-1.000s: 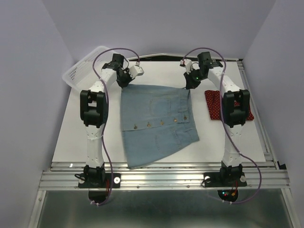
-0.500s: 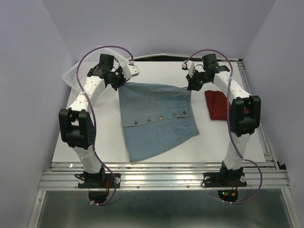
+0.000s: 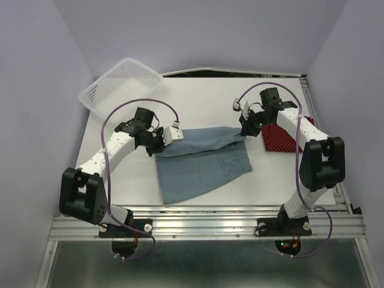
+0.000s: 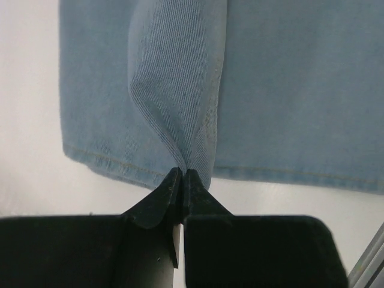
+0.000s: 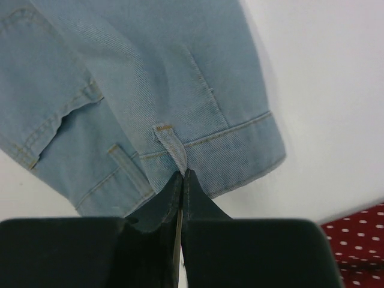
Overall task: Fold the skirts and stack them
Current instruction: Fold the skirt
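While the left gripper (image 4: pixel 182 173) and right gripper (image 5: pixel 181 173) clamp the denim skirt (image 3: pixel 204 168), it lies partly folded.

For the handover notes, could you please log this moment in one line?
step: folding denim skirt | left tool: shut on it | right tool: shut on it | red skirt: lying to its right

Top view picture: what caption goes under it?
Mid-fold: the left gripper and right gripper pinch the denim skirt; the red skirt lies beside.
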`<action>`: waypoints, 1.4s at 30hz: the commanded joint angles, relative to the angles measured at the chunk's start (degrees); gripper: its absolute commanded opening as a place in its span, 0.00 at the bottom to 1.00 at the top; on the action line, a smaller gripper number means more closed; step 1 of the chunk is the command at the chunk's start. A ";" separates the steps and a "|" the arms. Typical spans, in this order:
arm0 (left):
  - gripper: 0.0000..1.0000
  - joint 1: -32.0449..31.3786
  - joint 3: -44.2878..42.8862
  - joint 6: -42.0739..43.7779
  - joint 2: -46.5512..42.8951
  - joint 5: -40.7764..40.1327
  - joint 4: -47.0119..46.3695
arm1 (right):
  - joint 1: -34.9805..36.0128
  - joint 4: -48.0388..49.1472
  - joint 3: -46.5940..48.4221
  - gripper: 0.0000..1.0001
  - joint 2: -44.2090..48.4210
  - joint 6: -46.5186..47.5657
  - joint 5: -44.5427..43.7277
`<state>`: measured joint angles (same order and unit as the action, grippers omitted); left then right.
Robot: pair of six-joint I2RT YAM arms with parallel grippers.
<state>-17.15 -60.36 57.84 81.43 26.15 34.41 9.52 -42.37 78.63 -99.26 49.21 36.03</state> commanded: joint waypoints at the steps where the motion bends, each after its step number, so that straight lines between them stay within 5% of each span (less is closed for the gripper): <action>1: 0.00 -5.60 7.52 -2.29 -5.22 -1.10 -2.33 | 1.46 -0.96 -7.68 0.01 5.04 3.26 1.68; 5: 0.02 -11.58 13.59 -5.28 -5.93 -3.73 -4.79 | 1.99 0.01 -14.45 0.01 7.33 5.45 -0.08; 9: 0.16 -11.95 14.65 -6.25 -2.34 -5.58 -5.50 | 2.52 -0.61 -16.40 0.04 7.68 6.68 -0.87; 10: 0.20 -11.95 14.57 -6.60 -1.37 -6.11 -5.58 | 2.52 -1.04 -16.75 0.07 7.59 6.77 -1.05; 11: 0.28 -11.95 14.22 -6.69 0.21 -6.37 -5.67 | 2.52 -1.31 -16.76 0.23 6.90 6.78 -1.14; 14: 0.41 -11.86 12.82 -6.26 0.67 -6.64 -4.54 | 2.52 -3.68 -15.00 0.47 6.01 6.60 -1.49; 19: 0.56 -11.86 9.21 -5.73 -4.78 -4.09 0.20 | 2.52 -5.09 -13.15 0.57 9.52 8.00 -2.54; 28: 0.58 -11.77 5.95 -7.83 -8.75 -4.01 3.12 | 3.75 -1.84 -13.50 0.59 11.91 10.29 -3.60; 37: 0.58 -11.68 9.38 -13.81 -0.76 -7.08 -6.72 | 11.13 10.18 -20.96 0.59 9.18 7.66 -11.06; 42: 0.51 -10.19 8.07 -12.76 9.07 -10.06 -7.69 | 11.66 15.91 -23.78 0.49 5.93 6.95 -18.43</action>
<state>-28.71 -51.72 45.71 85.54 18.61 28.60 21.15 -34.17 57.49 -91.92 57.01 24.84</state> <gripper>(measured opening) 0.523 0.526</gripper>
